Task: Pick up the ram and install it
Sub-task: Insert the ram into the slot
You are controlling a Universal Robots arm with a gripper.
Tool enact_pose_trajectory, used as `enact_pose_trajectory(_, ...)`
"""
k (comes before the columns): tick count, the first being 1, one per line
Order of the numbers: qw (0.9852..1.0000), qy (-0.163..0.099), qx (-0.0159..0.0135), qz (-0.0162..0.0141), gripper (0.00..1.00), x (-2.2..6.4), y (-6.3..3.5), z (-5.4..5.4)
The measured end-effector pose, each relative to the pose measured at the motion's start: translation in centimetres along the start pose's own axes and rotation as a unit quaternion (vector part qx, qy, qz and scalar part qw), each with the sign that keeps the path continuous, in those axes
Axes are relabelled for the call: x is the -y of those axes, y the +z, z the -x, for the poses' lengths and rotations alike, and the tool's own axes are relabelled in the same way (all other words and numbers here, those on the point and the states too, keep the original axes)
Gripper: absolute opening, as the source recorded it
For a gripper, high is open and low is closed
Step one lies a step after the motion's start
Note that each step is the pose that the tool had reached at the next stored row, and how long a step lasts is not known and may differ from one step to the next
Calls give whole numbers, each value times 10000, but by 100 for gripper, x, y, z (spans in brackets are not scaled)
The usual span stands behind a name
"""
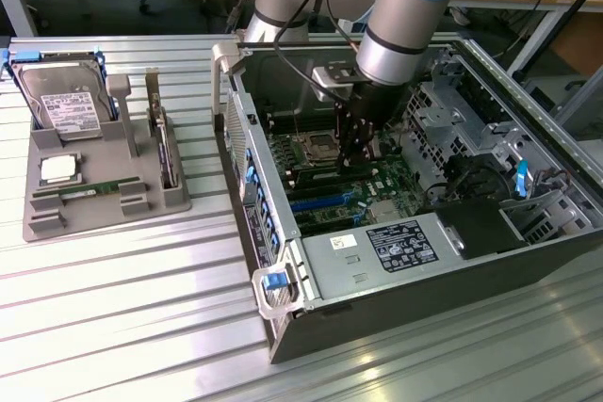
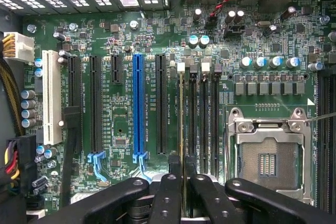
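My gripper [image 1: 355, 159] reaches down inside the open computer case [image 1: 415, 261], over the motherboard. Its black fingers [image 2: 170, 187] are shut on the ram [image 2: 182, 129], a thin green stick seen edge-on in the wrist view. The stick lies in line with the outermost of the black memory slots [image 2: 202, 124], beside the processor socket [image 2: 268, 156]. Whether it sits in the slot or hovers just above it I cannot tell. A second green ram stick [image 1: 91, 190] lies on the grey tray [image 1: 57, 223] at the exterior view's left.
The tray also carries a silver hard drive [image 1: 71, 110] and a square silver processor chip [image 1: 58, 168]. Blue and black expansion slots [image 2: 138, 103] run parallel to the memory slots. Cables and a drive cage [image 1: 471, 138] crowd the case's far side.
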State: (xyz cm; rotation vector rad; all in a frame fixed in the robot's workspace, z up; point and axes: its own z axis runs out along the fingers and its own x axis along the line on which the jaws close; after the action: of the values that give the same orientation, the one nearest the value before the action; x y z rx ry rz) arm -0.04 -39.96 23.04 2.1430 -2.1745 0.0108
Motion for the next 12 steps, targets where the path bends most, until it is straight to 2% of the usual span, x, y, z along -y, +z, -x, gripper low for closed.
enact_pose_trajectory(3,10000,0,1,-1,14,0,2,1)
enact_pose_trajectory(4,10000,0,2,-1,21,0,2,1)
enact_pose_trajectory(6,10000,0,1,-1,21,-3,-16,0)
enact_pose_trajectory(7,10000,0,2,-3,21,-9,-62,2)
enact_pose_trajectory(12,10000,0,4,-3,21,-25,-63,3)
